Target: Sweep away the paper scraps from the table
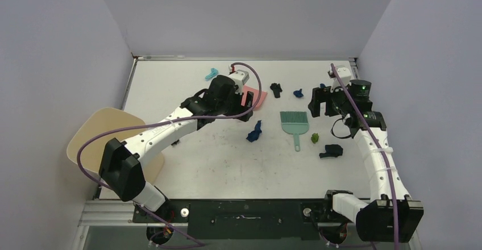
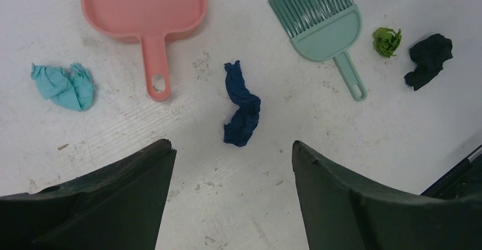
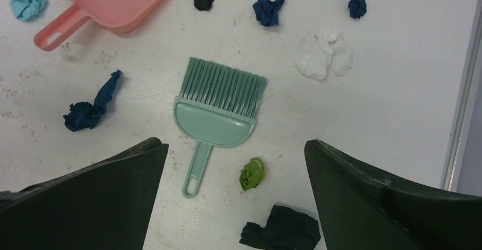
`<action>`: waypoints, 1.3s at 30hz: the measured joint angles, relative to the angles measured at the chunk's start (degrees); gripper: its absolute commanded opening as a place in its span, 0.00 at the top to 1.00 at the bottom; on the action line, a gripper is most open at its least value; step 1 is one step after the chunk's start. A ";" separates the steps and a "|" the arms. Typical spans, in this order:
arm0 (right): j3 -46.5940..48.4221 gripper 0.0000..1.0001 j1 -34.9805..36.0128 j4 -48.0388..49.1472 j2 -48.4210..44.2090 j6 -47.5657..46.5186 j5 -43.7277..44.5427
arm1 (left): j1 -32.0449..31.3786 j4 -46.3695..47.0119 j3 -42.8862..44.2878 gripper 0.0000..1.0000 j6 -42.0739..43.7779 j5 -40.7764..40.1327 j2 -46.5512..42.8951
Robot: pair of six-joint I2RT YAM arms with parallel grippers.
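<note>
Both tools stand with fingers spread wide and nothing between them. The left tool (image 2: 230,148) hangs over the middle of the worktop (image 1: 227,165), and the right tool (image 3: 234,143) over its right half. The paper scraps (image 1: 277,90) lie loose across the far and right parts of the surface, none yet gathered. A dark blue wad (image 2: 241,111) sits just ahead of the left fingers, between the pink dustpan (image 2: 142,5) and the teal brush (image 3: 219,111). A teal wad (image 2: 61,85) lies near the dustpan's handle. Beside the brush handle sit a green wad (image 3: 252,173) and a black wad (image 3: 281,233). A white wad (image 3: 323,57) and more dark ones lie beyond the bristles.

These scraps look featherlight, soft and crumpled, so they should roll or skitter at a nudge, and pinching each one would be slow. Better, I judge, to take the brush by its slim, stiff handle, which lies free and points toward the near edge of the table. The left tool could take the dustpan by its own handle. Both handles lie flat on the surface, so a low, square approach seems needed.

Open room is good in the near half. Care is due at the metal rim (image 3: 457,91) on the right, near the white wad, where a hard stroke could flick paper off. A beige bin (image 1: 96,133) waits beyond the left edge.
</note>
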 measured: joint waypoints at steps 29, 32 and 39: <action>-6.43 0.39 18.58 -4.15 25.53 -11.28 11.87 | -1.92 -5.68 -10.49 0.27 0.26 -8.17 -13.64; -6.75 0.41 18.99 -4.17 26.49 -10.82 13.35 | -1.92 -5.88 -10.62 0.27 0.26 -8.85 -13.81; -6.80 0.51 19.26 -4.13 27.69 -10.64 14.73 | -1.92 -6.32 -11.13 0.27 0.22 -9.05 -13.86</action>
